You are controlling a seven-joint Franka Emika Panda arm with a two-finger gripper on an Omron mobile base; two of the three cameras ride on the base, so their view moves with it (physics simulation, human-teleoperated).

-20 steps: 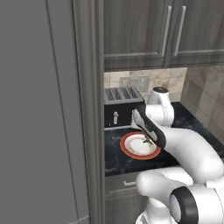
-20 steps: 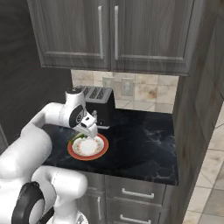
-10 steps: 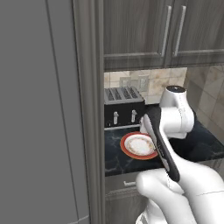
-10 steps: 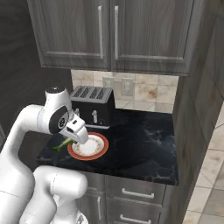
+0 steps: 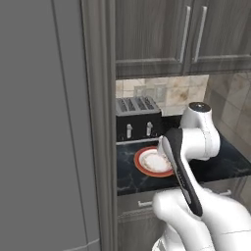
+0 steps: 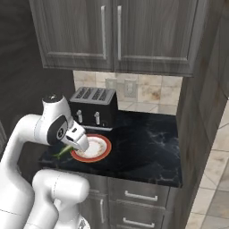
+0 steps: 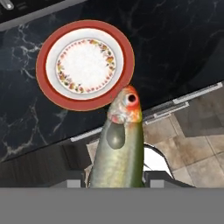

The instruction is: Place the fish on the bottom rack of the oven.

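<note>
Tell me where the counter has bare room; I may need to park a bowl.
The dark counter is bare right of the red-rimmed plate, up to the cabinet side wall. The left end is crowded: toaster, plate, and the gripper holding the fish.

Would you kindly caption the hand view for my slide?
Gripper holding the fish above the counter edge, the red-rimmed plate beyond.

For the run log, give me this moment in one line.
claw: shut on fish | fish: lifted off plate | plate: bare on counter
</note>
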